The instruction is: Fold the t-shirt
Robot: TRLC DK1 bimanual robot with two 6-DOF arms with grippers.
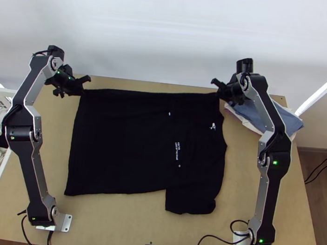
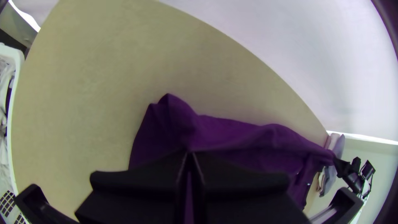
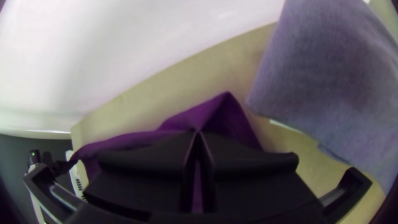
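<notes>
The black t-shirt (image 1: 124, 141) lies spread on the table, one sleeve toward the near edge, its far edge running straight between the grippers. My left gripper (image 1: 83, 90) is at its far left corner; in the left wrist view the left gripper (image 2: 189, 155) is shut on the t-shirt (image 2: 240, 132), which looks purple there. At the far right corner is my right gripper (image 1: 219, 92); in the right wrist view the right gripper (image 3: 198, 135) is shut on the t-shirt (image 3: 236, 120), a small peak of cloth standing out beyond the fingers.
Folded blue-grey and white cloths (image 1: 257, 116) lie at the table's far right corner, beside the right gripper. A white basket (image 1: 0, 171) of light clothes stands at the left edge. Cables (image 1: 216, 242) run along the near edge of the table (image 1: 129, 226).
</notes>
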